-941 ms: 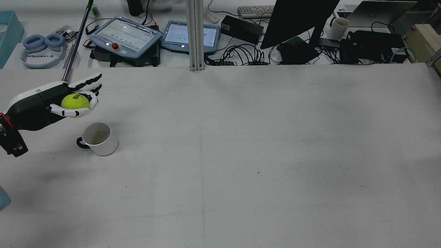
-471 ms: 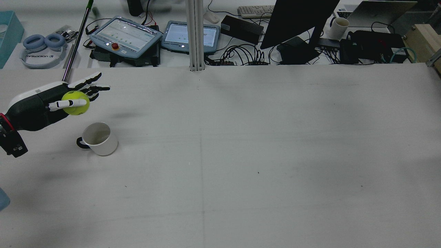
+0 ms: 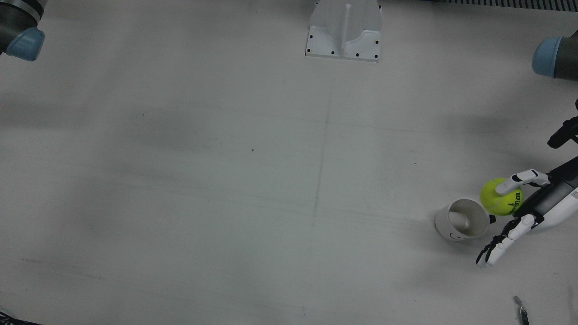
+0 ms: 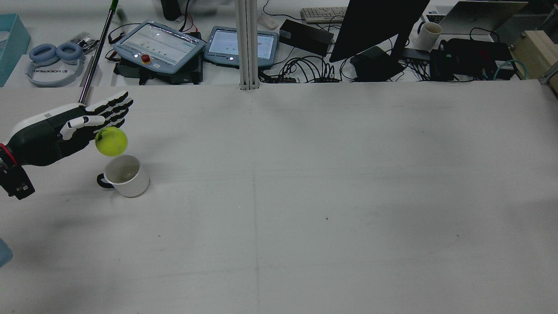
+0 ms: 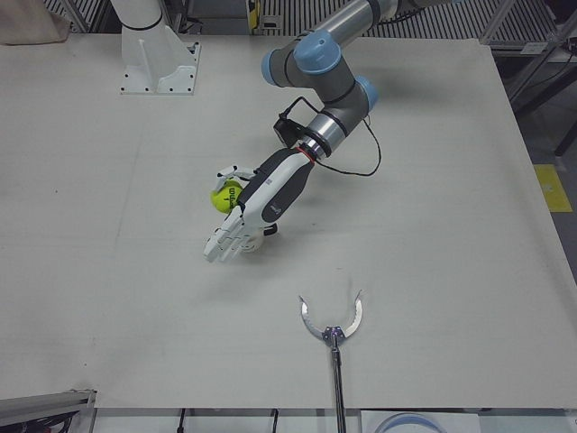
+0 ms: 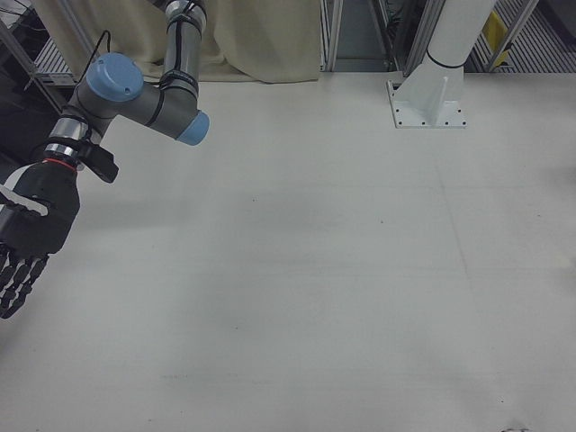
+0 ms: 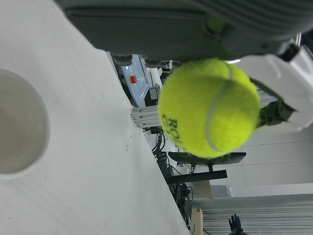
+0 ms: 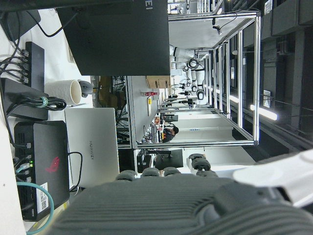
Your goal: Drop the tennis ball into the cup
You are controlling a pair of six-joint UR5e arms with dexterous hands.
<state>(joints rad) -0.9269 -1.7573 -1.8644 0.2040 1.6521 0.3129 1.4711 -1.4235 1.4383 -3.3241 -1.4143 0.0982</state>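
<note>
The left robot hand point(image 4: 72, 126) was open, fingers point(image 4: 111, 107) stretched out flat and apart, holding nothing. The tennis ball point(image 4: 111, 141) was in the air just under the fingers, no finger closed on it. In the rear view the ball was a bit above the rim of the cup point(image 4: 124, 175) and slightly behind it. In the front view the ball point(image 3: 501, 197) overlapped the cup's point(image 3: 461, 220) edge on the side toward the left robot hand point(image 3: 528, 212), not yet inside. The thumb point(image 3: 519, 179) lay across the top of the ball there; I cannot tell if it touched.

The cup stood upright on the table point(image 4: 305, 196), white w/ a dark handle, empty inside.

The right robot hand point(image 6: 31, 243) was far from this, at the other side of the table, fingers point(image 6: 16, 279) extended and apart, nothing in it.

In the left-front view a grabber tool point(image 5: 332, 329) lay on the table near the front edge, well apart from the cup.
</note>
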